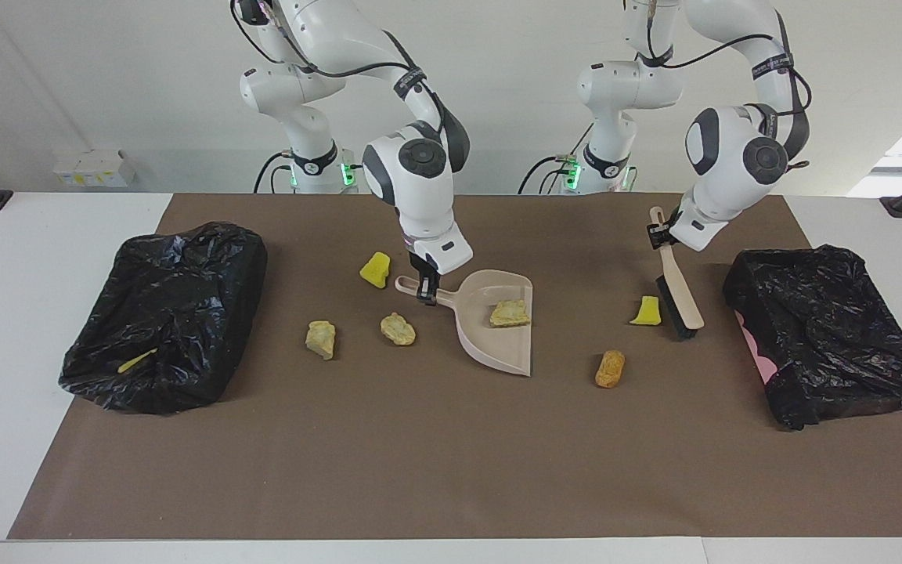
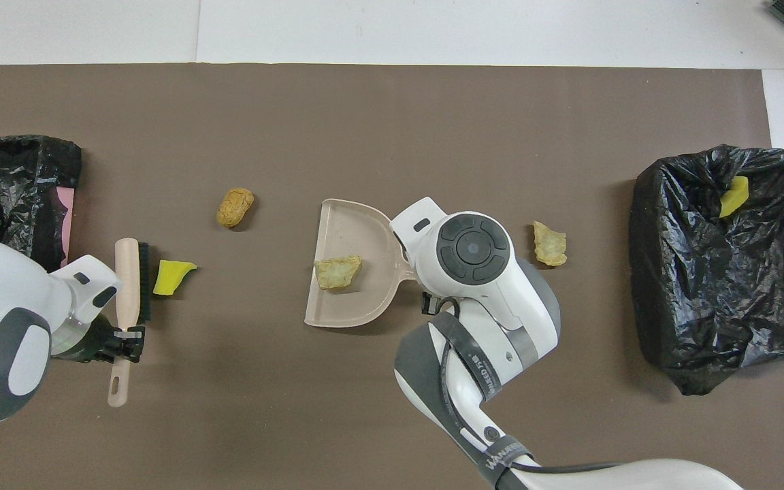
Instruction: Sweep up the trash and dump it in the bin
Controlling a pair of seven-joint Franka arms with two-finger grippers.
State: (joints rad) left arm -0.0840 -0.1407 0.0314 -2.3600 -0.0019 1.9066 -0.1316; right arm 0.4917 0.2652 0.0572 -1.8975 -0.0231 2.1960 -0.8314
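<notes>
A pale beige stone-like chunk (image 1: pixel 509 313) lies inside the beige plastic dustpan (image 1: pixel 498 345), near the middle of the brown mat (image 1: pixel 451 454) that covers the tabletop (image 1: pixel 28 258). The right tool (image 1: pixel 425 296) is clamped on the dustpan's handle, and the pan's open mouth faces the left arm's end. Toward that end, a bright yellow sponge wedge (image 1: pixel 646 311) sits just beside the black bristles of a beige-handled hand brush (image 1: pixel 680 294), which the left tool (image 1: pixel 661 236) grips by its handle, tilted down to the mat. An orange-brown bread-like piece (image 1: pixel 610 368) lies farther from the robots than the wedge. Toward the right arm's end lie two more pale beige chunks (image 1: pixel 398 329) (image 1: pixel 321 339) and a yellow sponge bit (image 1: pixel 375 269) close to the dustpan handle. A black-bagged bin (image 1: pixel 169 313) at the right arm's end holds a yellow scrap (image 1: pixel 136 361); another black-bagged bin (image 1: pixel 827 329) sits at the left arm's end.
</notes>
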